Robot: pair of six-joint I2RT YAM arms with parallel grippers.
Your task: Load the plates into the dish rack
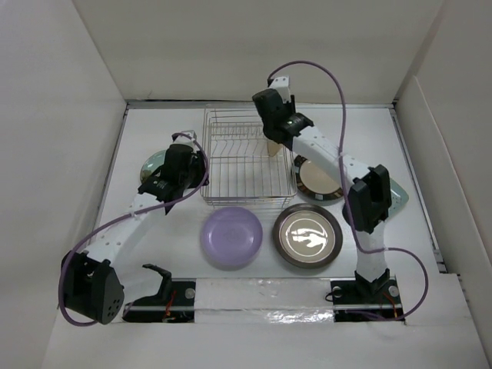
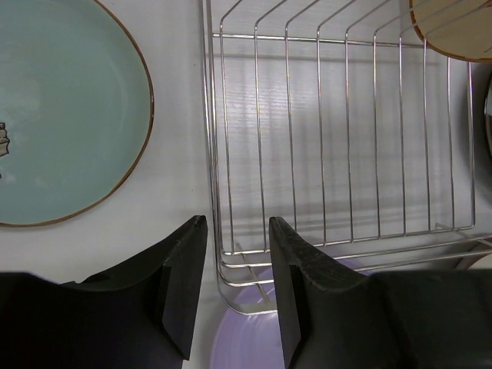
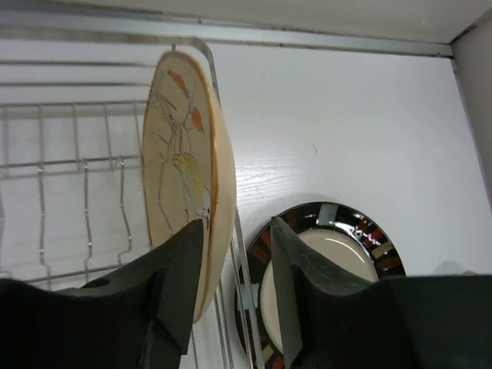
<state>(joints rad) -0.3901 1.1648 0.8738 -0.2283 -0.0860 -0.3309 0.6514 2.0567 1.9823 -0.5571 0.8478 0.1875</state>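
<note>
1. Far left: the pale green plate (image 1: 152, 163) lies flat on the table (image 1: 184, 231), partly covered by the left arm.
2. The left gripper (image 2: 237, 231) hangs above the near left corner of the dish rack (image 1: 238, 165). Its fingers are spread, with nothing between them. The pale green plate lies to its left, apart from it.
3. The dish rack sits at the table centre and holds one item, the tan plate (image 3: 184, 177). This plate stands on edge at the rack's right side.
4. The lavender plate (image 1: 231, 237) lies flat just in front of the rack.
5. The right gripper (image 3: 238, 234) straddles the tan plate's rim with its fingers spread. The rim sits close against one finger and a clear gap separates it from the other. Contact cannot be determined.
6. The silver plate (image 1: 308, 236) lies flat beside the lavender plate.
7. The cream plate (image 1: 319, 178) lies just right of the rack.
8. Far right: the mint plate (image 1: 401, 192) is largely hidden behind the right arm.
</note>
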